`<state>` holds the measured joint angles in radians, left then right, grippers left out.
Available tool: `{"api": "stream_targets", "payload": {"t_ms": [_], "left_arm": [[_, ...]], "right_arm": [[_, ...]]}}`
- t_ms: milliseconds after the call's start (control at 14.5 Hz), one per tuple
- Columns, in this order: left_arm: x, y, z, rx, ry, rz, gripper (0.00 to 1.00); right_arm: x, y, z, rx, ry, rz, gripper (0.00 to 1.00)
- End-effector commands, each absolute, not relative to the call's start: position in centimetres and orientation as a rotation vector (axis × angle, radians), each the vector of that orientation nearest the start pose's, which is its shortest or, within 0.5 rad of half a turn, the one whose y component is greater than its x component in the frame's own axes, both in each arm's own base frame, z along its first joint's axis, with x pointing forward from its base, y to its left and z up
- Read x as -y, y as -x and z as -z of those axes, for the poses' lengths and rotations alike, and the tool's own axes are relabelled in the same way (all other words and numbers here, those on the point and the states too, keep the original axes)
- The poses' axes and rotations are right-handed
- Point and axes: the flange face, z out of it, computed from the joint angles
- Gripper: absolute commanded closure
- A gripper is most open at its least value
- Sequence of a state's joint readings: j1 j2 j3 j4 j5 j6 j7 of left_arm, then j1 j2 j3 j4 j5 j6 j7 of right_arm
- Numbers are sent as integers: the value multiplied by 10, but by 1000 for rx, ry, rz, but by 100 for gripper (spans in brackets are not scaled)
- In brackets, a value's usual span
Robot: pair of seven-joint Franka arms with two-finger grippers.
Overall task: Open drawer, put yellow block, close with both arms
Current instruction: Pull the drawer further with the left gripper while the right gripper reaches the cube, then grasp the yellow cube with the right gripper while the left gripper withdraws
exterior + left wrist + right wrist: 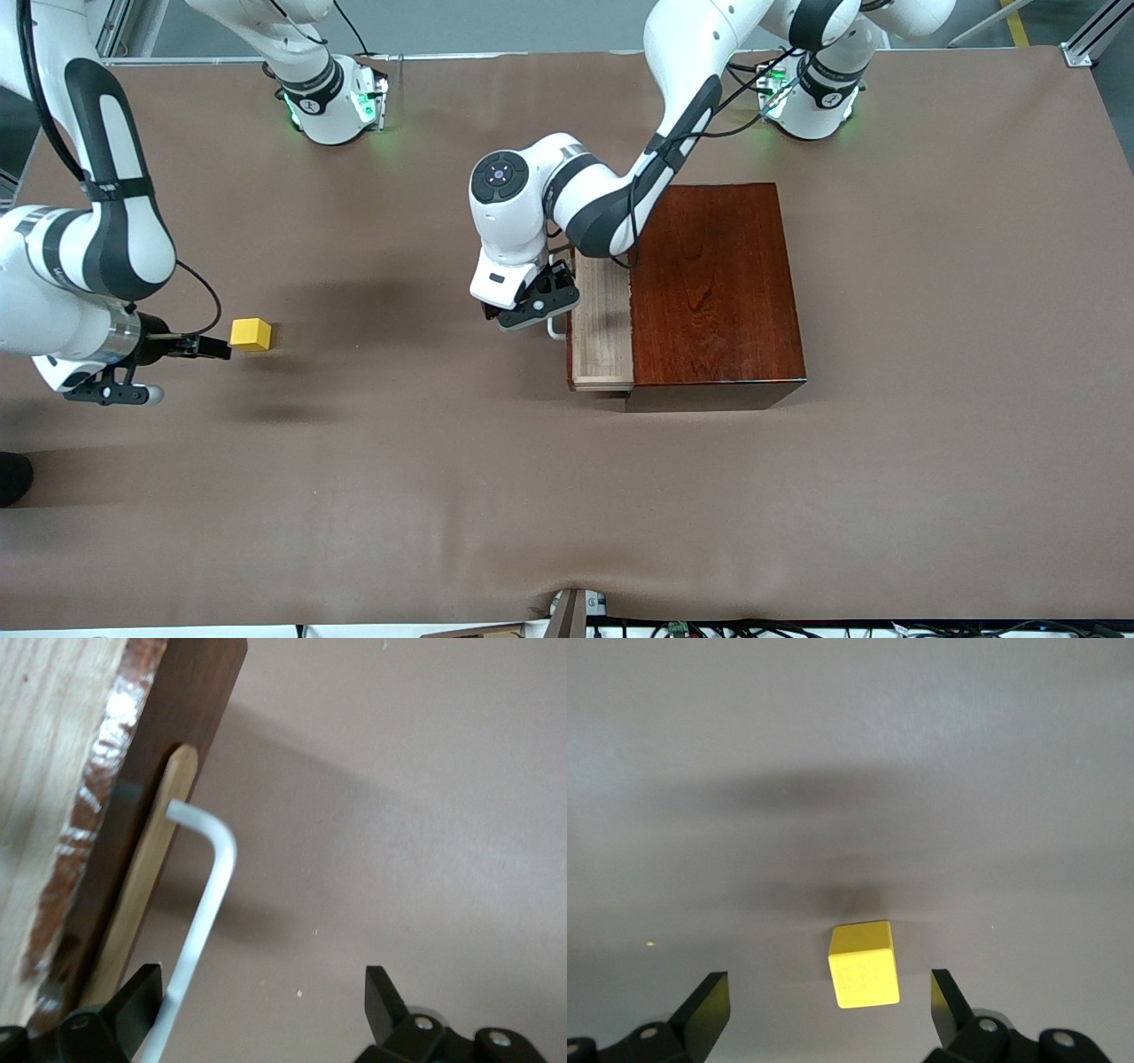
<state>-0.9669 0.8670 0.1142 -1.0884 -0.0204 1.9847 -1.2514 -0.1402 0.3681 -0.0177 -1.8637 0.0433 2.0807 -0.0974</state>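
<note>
The drawer (602,321) stands pulled partway out of the dark reddish-brown wooden box (718,283), showing a strip of its pale wood tray. My left gripper (539,306) is at the drawer's front, open. The white bar handle (209,890) runs between its fingers, close against one fingertip (142,999). The yellow block (251,334) sits on the table toward the right arm's end. My right gripper (213,348) is well above the table and open. In the right wrist view the yellow block (864,964) lies just ahead of the gap of my right gripper (830,1010), touching neither finger.
Brown cloth (567,496) covers the whole table. Both arm bases (332,106) (811,97) stand along the edge farthest from the front camera. A dark object (11,478) pokes in at the right arm's end. Cables and clutter line the nearest edge (576,611).
</note>
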Motion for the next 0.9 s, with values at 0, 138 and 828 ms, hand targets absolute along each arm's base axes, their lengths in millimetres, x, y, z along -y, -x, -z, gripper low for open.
{"api": "stream_targets", "payload": {"t_ms": [0, 138, 828], "left_arm": [[605, -473, -325, 498, 3065, 43, 0], [596, -476, -346, 468, 3051, 42, 0], [456, -516, -531, 366, 2964, 21, 0]], "right_arm": [[100, -594, -296, -145, 3078, -231, 0], [106, -586, -283, -163, 3079, -216, 0], [102, -554, -220, -174, 3086, -197, 0]]}}
